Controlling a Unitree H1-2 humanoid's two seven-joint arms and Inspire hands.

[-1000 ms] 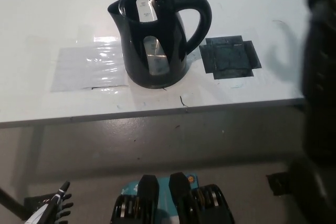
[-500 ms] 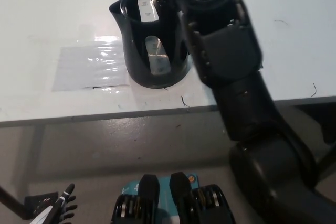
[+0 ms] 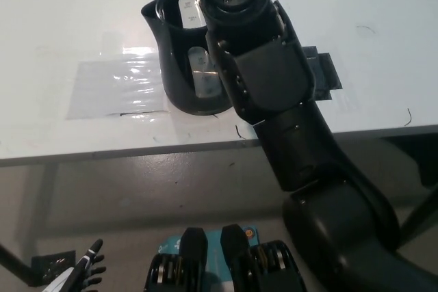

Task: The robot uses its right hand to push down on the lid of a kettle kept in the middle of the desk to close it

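From the head view, the one angle there is, the big change is the black right arm [image 3: 287, 121]. A second ago it was only a dark blur at the right edge of the picture; half a second ago it had swung in over the desk beside the kettle's handle; now it has slid further toward the robot's left and lies across the kettle's right half, hiding the handle altogether. I read that as the approach nearly finished: the arm is lined up over the kettle, but nothing here shows the push itself.

The kettle [image 3: 179, 52] stands where it stood, in the middle of the white desk [image 3: 61, 25], just right of a shiny clear patch of tape [image 3: 113, 90]. Its mouth is open, the inner wall and the water-level window plain to see, so the lid is not yet down. The lid itself is hidden behind the arm's upper end near the top edge, or out of frame.

The arm rises from the bottom right, forearm slanting up and leftward, its round wrist end over the kettle's rim. The right hand lies past the top of the picture, so whether its fingers are spread or closed I cannot tell. A dark square patch [image 3: 325, 73] peeks out to the arm's right.

The white left hand [image 3: 81, 275] hangs low at the bottom left, below the desk, fingers apart and holding nothing.
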